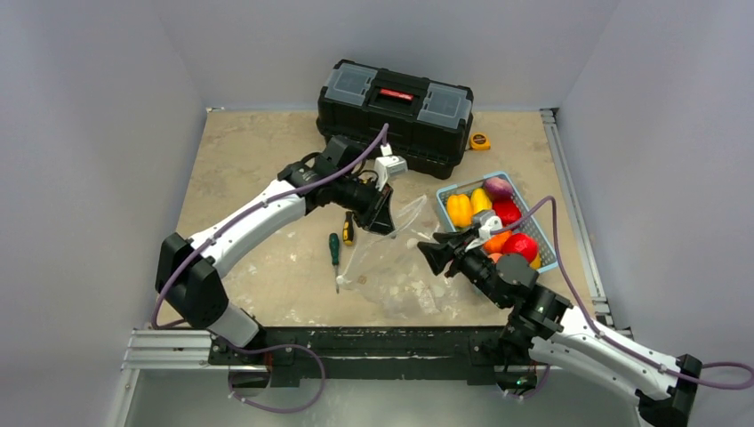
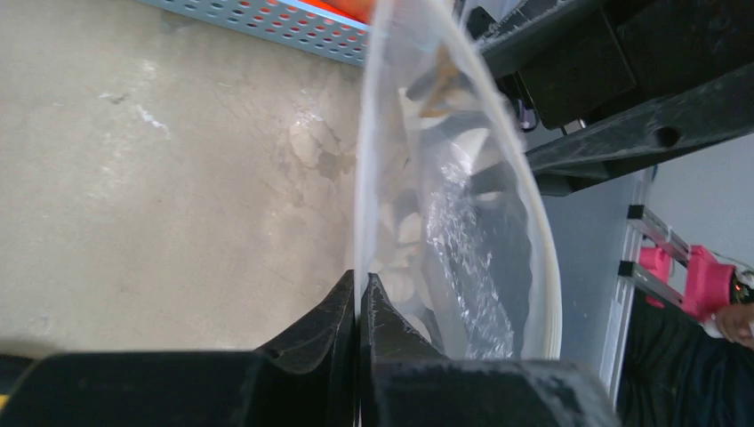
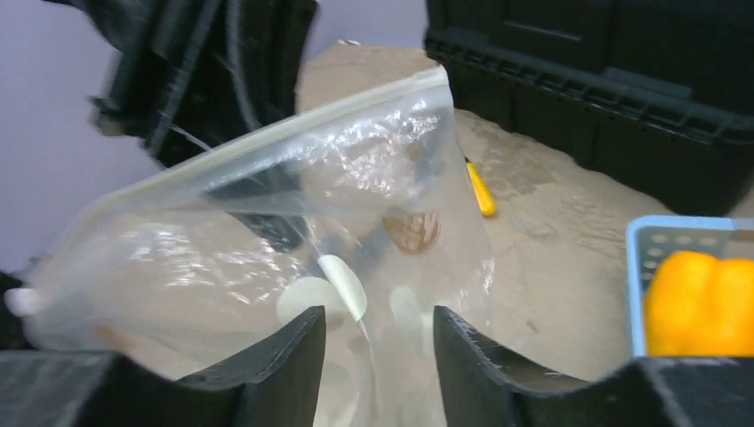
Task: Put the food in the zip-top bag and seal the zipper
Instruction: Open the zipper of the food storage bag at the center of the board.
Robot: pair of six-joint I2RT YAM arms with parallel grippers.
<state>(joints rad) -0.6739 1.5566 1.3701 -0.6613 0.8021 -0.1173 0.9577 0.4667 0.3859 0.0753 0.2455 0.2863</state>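
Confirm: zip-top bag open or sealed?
Open. Left wrist view: the zip-top bag has its zipper strips bowed apart into a loop, one pinched by the left gripper.

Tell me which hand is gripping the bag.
The left hand: it is pinched shut on the edge of the zip-top bag, while the right hand is open.

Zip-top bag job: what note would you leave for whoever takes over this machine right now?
Left gripper: shut on the edge of the zip-top bag, holding it up.
Right gripper: open, at the bag, gripping nothing.
The food sits in the blue basket; none seen in the bag.
Done: bag held up.
Left: load the food, then press the zipper shut.
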